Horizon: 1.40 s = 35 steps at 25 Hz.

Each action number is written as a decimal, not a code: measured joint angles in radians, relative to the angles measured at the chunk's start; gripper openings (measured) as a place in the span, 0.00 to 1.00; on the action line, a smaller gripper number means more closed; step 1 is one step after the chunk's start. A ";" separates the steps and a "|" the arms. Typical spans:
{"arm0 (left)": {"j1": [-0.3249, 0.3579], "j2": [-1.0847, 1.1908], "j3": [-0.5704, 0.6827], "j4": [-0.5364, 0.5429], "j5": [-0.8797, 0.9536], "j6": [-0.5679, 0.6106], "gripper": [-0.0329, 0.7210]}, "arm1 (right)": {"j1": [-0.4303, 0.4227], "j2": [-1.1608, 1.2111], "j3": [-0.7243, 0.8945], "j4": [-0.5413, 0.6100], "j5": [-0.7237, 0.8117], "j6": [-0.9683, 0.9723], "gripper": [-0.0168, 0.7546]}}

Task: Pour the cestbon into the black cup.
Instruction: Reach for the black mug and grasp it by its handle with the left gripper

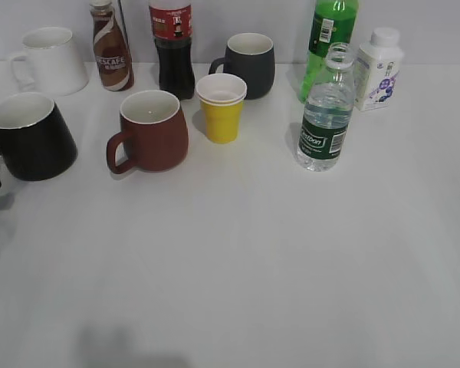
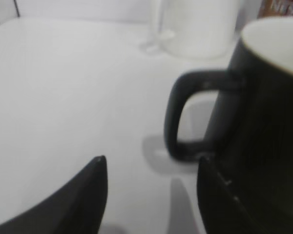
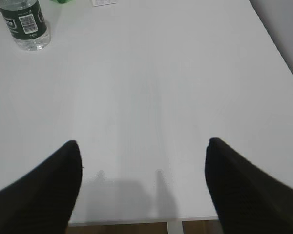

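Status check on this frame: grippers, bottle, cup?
Left gripper open beside black cup handle. Right gripper open, empty. Cestbon upright, untouched. Maroon mug between them.

The black cup (image 1: 31, 136) stands far left, the cestbon (image 1: 326, 115) right, other cups between them.

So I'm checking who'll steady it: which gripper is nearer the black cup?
Left. The left gripper sits right by the black cup's handle; the right gripper is over bare table near the front edge, no cup in its view.
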 joint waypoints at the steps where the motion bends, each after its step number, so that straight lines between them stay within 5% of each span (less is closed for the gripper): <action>1: 0.000 0.000 -0.009 0.003 0.000 0.000 0.62 | 0.000 0.000 0.000 0.000 0.000 0.000 0.79; 18: 0.000 0.078 -0.146 0.043 -0.002 0.000 0.54 | 0.000 0.000 0.000 0.000 0.000 0.000 0.79; 21: 0.000 0.101 -0.179 0.049 -0.002 0.000 0.45 | 0.000 0.000 0.000 0.000 0.000 0.000 0.79; 25: 0.000 0.112 -0.199 0.079 -0.001 0.002 0.14 | 0.000 0.000 0.000 0.002 0.000 0.000 0.79; 32: 0.000 0.026 -0.196 0.108 0.055 0.007 0.10 | 0.000 0.014 -0.004 0.083 -0.008 -0.087 0.79; 35: 0.000 -0.076 -0.196 0.116 0.057 0.006 0.10 | 0.000 0.079 -0.020 0.174 -0.158 -0.203 0.79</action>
